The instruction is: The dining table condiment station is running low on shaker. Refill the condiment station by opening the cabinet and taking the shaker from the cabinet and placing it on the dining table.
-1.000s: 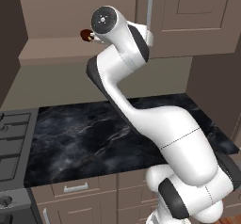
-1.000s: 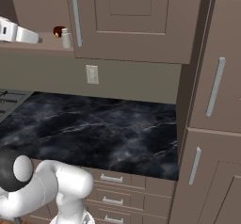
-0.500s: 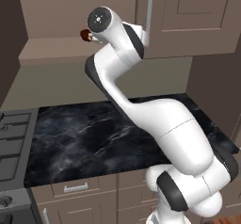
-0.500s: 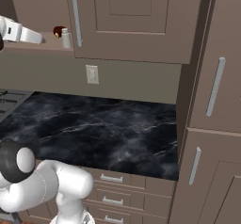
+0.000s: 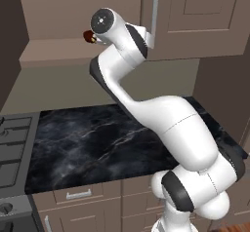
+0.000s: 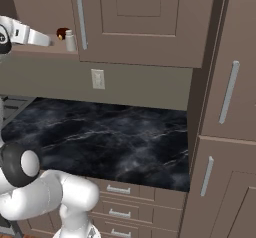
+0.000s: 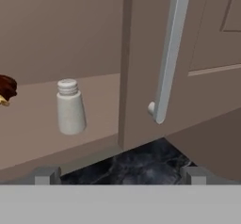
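Hand view shows the jaws apart, empty, level with the open shelf's front edge. To grab cleanly I'd slide them sideways so the shaker (image 7: pixel 70 107) sits centred, then push in, missing the cabinet (image 7: pixel 207 53) door edge. The shaker stands upright, ahead and left of the jaws, well apart.

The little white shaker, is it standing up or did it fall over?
Standing up. In the hand view the shaker sits on its flat bottom on the cabinet shelf, cap on top, beside the dark red round thing.
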Motion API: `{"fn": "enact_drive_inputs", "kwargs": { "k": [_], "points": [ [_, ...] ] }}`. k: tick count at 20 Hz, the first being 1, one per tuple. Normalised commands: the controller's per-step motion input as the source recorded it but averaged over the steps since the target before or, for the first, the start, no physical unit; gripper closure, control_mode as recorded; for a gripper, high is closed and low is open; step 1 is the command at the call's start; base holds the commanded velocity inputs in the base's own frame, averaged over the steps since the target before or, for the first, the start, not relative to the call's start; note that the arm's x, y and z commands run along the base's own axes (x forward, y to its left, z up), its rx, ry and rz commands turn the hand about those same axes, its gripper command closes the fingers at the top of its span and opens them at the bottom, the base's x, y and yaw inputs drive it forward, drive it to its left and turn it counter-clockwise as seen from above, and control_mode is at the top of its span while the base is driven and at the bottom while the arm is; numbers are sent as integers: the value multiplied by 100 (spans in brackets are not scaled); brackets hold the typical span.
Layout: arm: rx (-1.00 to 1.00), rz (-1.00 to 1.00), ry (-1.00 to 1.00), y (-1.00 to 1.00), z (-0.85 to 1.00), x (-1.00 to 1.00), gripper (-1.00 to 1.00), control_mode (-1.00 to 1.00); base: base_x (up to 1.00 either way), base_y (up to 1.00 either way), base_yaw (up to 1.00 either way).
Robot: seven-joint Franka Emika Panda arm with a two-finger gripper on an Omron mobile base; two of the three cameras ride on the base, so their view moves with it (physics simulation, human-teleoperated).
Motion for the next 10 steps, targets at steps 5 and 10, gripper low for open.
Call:
{"fn": "enact_drive_inputs", "kwargs": {
  "k": [5, 10],
  "points": [
    [0, -3, 1, -2, -1, 14, -100, -100, 0, 0, 0],
    [0, -3, 2, -3, -1, 17, -100, -100, 0, 0, 0]
  ]
}}
